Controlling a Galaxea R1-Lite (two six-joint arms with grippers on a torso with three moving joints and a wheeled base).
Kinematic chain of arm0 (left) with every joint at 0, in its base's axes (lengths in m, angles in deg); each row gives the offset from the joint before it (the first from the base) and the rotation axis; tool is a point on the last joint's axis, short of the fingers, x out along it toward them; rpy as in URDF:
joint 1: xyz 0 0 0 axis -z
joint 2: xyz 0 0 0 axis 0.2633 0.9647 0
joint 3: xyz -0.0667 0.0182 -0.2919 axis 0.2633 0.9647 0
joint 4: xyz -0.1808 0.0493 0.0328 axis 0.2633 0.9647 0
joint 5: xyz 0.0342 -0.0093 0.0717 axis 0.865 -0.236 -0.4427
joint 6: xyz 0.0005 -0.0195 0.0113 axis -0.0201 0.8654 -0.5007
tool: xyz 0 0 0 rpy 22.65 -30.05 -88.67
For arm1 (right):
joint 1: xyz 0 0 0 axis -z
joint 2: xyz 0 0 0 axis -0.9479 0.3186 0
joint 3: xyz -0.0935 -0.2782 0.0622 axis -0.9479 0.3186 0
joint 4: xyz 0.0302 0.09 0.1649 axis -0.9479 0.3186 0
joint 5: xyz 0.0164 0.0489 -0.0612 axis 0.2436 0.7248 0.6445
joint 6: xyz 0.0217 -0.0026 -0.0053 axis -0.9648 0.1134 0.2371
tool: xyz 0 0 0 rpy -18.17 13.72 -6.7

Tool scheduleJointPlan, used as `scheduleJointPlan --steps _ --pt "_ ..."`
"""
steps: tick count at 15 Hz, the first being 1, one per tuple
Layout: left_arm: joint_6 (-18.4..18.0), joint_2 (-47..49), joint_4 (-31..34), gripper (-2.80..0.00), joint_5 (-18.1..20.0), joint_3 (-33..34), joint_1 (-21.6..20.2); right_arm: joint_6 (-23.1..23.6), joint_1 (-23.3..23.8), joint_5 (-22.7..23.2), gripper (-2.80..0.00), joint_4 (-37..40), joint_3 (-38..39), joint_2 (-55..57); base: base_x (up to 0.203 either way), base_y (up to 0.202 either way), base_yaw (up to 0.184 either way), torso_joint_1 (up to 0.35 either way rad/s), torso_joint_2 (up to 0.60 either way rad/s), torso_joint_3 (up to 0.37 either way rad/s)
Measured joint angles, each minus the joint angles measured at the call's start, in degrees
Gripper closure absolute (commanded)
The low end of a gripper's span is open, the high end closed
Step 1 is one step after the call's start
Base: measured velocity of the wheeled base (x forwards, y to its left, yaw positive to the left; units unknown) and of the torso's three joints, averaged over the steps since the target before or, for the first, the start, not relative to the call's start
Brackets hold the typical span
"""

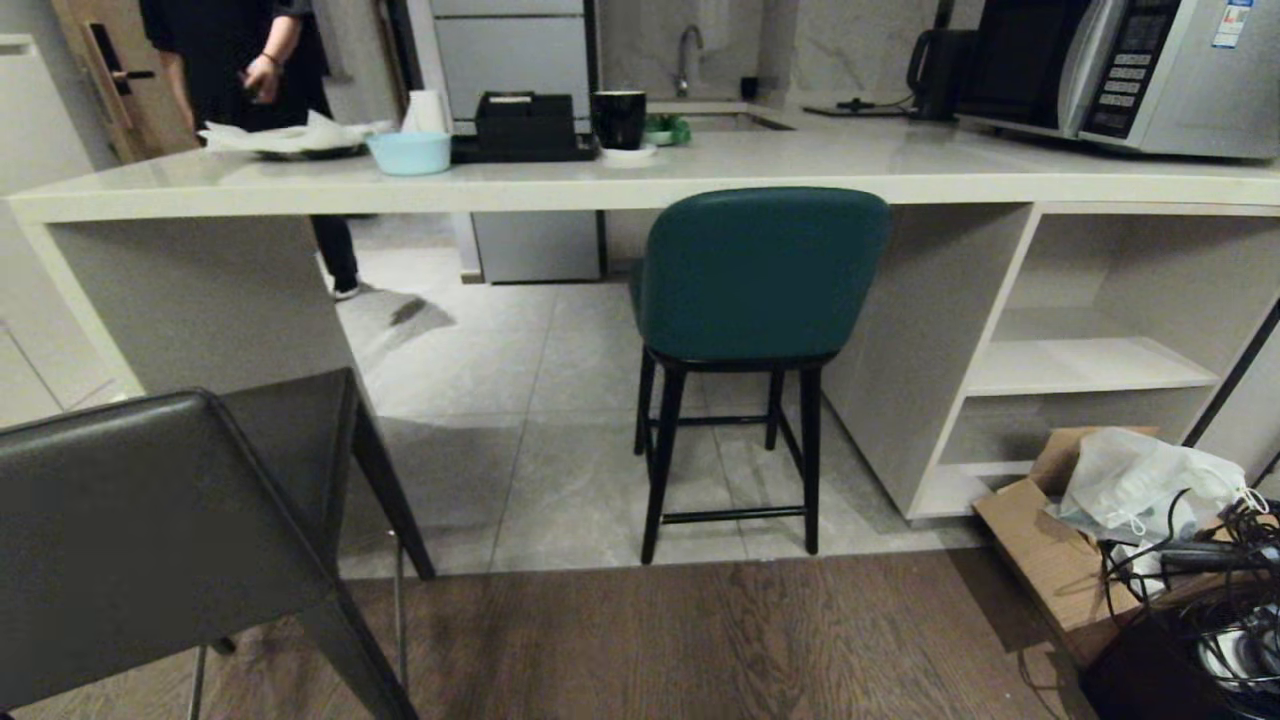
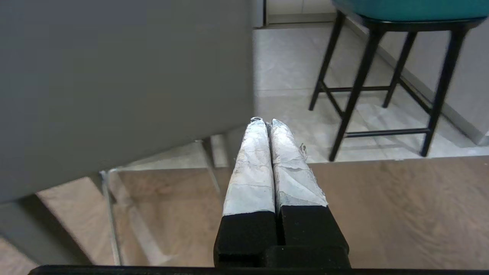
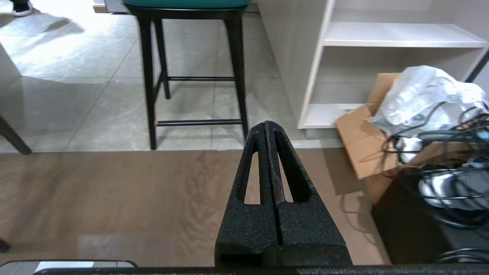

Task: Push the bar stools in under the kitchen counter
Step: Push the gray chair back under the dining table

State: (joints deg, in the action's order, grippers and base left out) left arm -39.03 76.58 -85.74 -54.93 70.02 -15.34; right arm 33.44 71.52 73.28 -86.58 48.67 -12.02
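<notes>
The teal bar stool (image 1: 755, 275) stands on the tiles, its seat tucked under the pale kitchen counter (image 1: 640, 185) and its padded back in front of the counter's edge. The dark grey leather stool (image 1: 150, 520) is close to me at the front left, out on the wooden floor. Neither arm shows in the head view. In the left wrist view my left gripper (image 2: 266, 122) is shut, its white-wrapped fingers beside the grey stool's side (image 2: 114, 76), with the teal stool's black legs (image 2: 359, 84) beyond. My right gripper (image 3: 266, 124) is shut and empty over the wooden floor, short of the teal stool's legs (image 3: 153, 84).
White open shelving (image 1: 1090, 365) closes the counter's right end. A cardboard box with a white bag (image 1: 1130, 500) and a tangle of cables (image 1: 1220, 600) sit on the floor at the right. A person (image 1: 250, 70) stands behind the counter, which holds a bowl (image 1: 410, 152), a black mug (image 1: 619, 118) and a microwave (image 1: 1130, 70).
</notes>
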Motion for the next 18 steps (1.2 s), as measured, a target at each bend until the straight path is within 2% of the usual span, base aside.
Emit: scheduleJointPlan --steps 9,14,18 --pt "0.0 0.0 0.0 0.0 0.01 0.0 0.05 -0.14 0.0 -0.06 0.0 -0.02 0.0 0.0 0.0 0.181 -0.001 0.003 0.0 0.001" --pt "0.0 0.02 -0.02 0.0 0.0 0.0 0.1 -0.52 -0.02 -0.11 0.0 -0.05 0.0 -0.02 -0.01 0.0 0.001 0.002 0.0 -0.001" --pt "0.0 0.02 -0.02 0.0 -0.05 0.0 0.02 -0.69 0.0 -0.47 0.0 -0.05 0.0 -0.02 -0.186 0.0 -0.001 0.003 0.0 0.002"
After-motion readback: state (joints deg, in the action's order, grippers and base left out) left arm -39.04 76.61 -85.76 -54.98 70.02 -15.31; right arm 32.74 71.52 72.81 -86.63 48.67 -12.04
